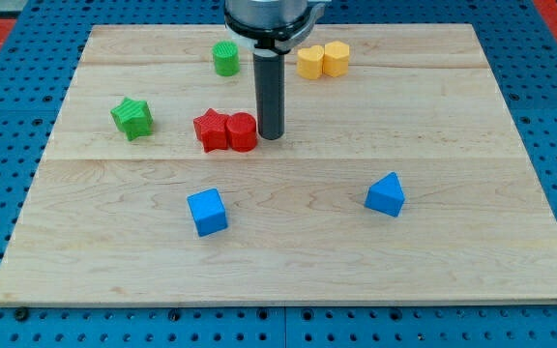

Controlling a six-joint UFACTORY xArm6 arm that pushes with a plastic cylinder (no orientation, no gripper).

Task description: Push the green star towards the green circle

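Note:
The green star (131,117) lies on the wooden board at the view's left. The green circle (225,58), a short cylinder, stands near the view's top, up and to the right of the star. My tip (271,134) is at the board's middle, just right of the red circle (243,132), far to the right of the green star and below the green circle. It touches or nearly touches the red circle.
A red star (211,130) sits against the red circle's left side. Two yellow blocks (322,60) stand together at the view's top. A blue cube (207,211) is at lower middle-left and a blue triangle (386,194) at lower right. The board (472,116) lies on a blue pegboard.

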